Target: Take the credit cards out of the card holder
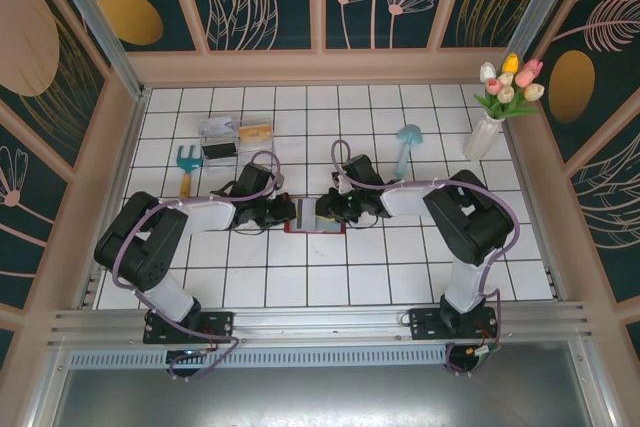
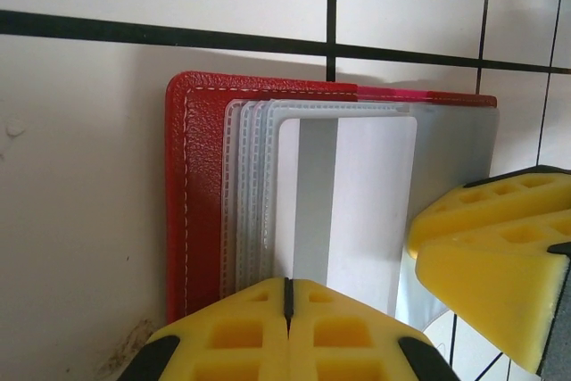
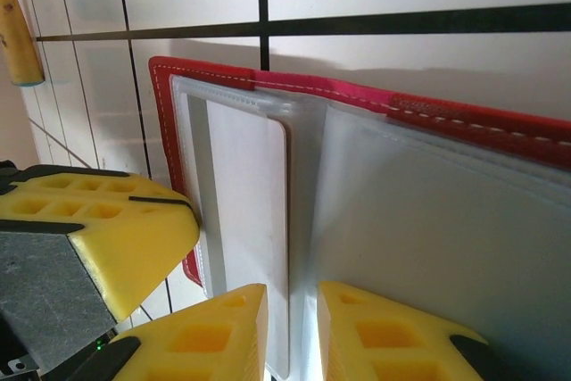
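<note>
The left hand [image 1: 272, 213] is closed, its 2 fingertips [image 2: 232, 327] pressed together at the left half of the card holder [image 1: 310, 215]. The holder lies open, red cover down, at the middle of the tiled surface [image 1: 330, 277]. A pale credit card [image 2: 357, 202] lies in it beside the fold. The right hand [image 1: 328, 209] is at the holder's right half, its 2 fingers [image 3: 384, 332] slightly apart above the card's edge.

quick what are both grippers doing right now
left gripper: shut at the card holder's edge; a grip on it cannot be told.
right gripper: open a little, jaws either side of a card's edge.
</note>
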